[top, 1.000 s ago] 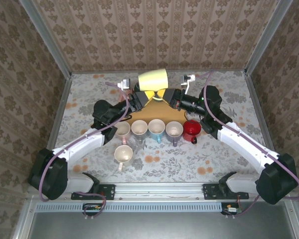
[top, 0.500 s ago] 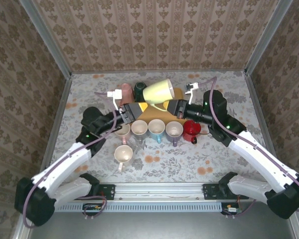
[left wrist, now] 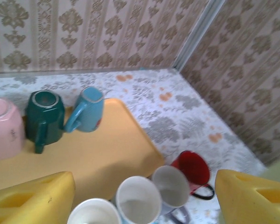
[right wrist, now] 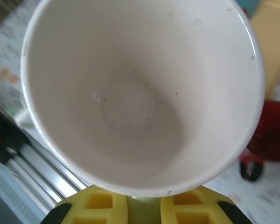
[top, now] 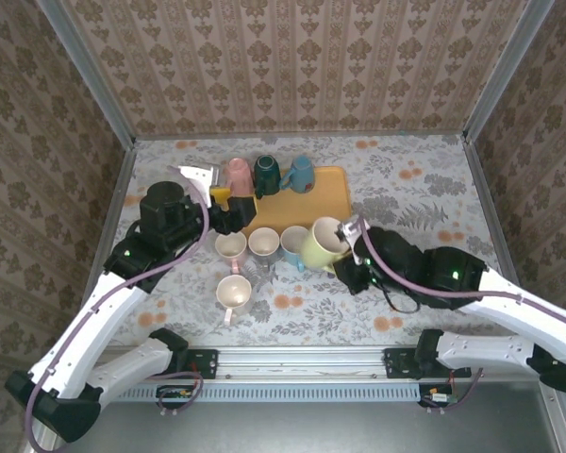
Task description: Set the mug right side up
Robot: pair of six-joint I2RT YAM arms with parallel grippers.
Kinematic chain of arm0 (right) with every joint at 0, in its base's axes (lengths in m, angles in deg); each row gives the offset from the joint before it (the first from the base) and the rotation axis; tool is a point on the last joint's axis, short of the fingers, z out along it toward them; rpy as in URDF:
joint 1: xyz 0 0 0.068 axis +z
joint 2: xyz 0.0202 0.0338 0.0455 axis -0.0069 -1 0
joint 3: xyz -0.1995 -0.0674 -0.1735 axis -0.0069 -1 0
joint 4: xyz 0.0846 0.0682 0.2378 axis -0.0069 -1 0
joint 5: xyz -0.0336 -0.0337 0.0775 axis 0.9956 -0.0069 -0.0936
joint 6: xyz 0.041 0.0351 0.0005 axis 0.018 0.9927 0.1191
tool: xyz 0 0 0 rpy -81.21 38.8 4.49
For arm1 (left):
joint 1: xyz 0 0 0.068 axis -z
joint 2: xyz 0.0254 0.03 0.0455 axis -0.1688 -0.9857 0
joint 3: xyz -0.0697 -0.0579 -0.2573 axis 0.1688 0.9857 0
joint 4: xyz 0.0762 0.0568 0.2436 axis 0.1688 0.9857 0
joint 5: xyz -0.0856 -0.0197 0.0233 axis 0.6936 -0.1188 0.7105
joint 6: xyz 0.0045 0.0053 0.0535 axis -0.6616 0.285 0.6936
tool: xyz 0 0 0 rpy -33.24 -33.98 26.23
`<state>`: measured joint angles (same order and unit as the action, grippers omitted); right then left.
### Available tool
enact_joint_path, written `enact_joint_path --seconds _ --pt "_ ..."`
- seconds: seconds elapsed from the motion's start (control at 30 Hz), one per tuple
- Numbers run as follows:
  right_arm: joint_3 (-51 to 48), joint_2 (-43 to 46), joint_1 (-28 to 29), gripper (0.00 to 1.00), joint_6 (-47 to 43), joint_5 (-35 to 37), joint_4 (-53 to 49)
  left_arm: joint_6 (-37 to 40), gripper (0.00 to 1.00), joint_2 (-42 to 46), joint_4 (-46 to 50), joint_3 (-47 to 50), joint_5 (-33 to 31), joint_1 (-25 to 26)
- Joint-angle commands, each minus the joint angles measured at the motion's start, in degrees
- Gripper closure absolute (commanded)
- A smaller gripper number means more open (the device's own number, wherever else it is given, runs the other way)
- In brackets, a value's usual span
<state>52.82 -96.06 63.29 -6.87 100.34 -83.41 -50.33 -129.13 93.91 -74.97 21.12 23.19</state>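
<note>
Two grippers: I have one loaded and one idle.
Right gripper: clamped tight on the yellow mug. On its wrist camera I see a pale strip of the mug pinched between the two yellow pads, the handle as far as I can judge.
Yellow mug: mouth up and leaning a little, with a bare white inside. It is held in the air above the right end of the front row, just beside the light-blue mug.
Left gripper: spread wide, with nothing between its fingers. From overhead I see it hanging at the tray's near left corner, just beside the pink mug.
Tray: orange, with its near half bare. The pink mug, a dark green mug and a blue mug stand along its far edge. The pink and green ones are bottom up.
Front row: open-mouthed mugs are lined up along the tray's near edge. On the left wrist camera I also see a grey mug and a red mug at the right end.
Lone mug: cream, mouth up, nearer the arm bases than the row.
</note>
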Motion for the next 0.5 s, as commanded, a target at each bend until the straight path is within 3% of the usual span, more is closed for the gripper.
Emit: enact_joint_path --seconds 0.0,0.27,0.47 --pt "-1.9 5.5 6.1 1.00 10.8 16.6 -11.2 6.8 0.20 0.0 2.0 1.4 -3.6 -0.3" --pt "-16.6 6.2 21.3 1.00 39.2 24.0 -21.4 8.1 0.20 2.0 -0.5 4.9 -4.8 -1.3" --pt "-24.9 7.1 21.4 1.00 41.6 22.4 -14.2 8.5 0.20 3.4 -0.5 5.7 -5.5 -1.2"
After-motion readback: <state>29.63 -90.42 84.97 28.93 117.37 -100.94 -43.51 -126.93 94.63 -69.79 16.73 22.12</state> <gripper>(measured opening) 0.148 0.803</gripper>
